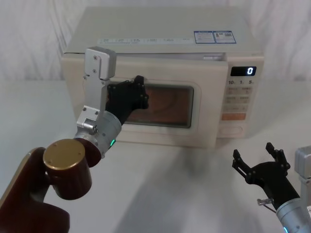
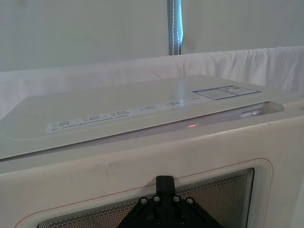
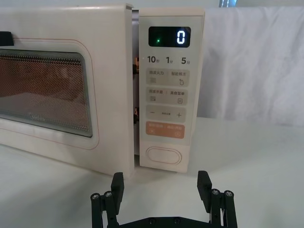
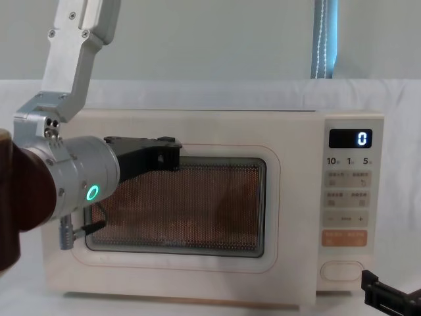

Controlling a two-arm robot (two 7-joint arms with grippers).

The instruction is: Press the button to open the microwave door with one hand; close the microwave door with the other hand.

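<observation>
One cream-coloured countertop microwave oven (image 1: 160,63) on a white-draped table (image 1: 170,184), facing the robot.

Microwave door (image 1: 204,111) — one, a cream panel with a dark rounded-rectangle mesh window. It stands slightly ajar: the right wrist view shows a gap between its right edge and the control panel, and the left wrist view shows its top edge standing off from the cabinet. Judged released by the latch and now being pushed home.

Left gripper (image 1: 138,90) — one, black, two-fingered, on a silver-grey wrist. It is up against the upper left part of the door window, placed there, by judgement, to press the door shut. Whether its fingers are spread or together cannot be told; it grasps nothing visible.

Right gripper (image 1: 253,158) — one, of the same make, low at the near right, well apart from the oven. Fingers wide apart and empty; it faces the panel, likely drawn back so the door can swing.

Button (image 3: 163,156) — one, wide, pill-shaped, cream, unmarked, at the bottom of the control panel, directly beyond the right gripper. Untouched.

Orange rectangular key (image 3: 164,129) — one, just above the button.

Lit display (image 1: 243,71) — one, reading 0.
</observation>
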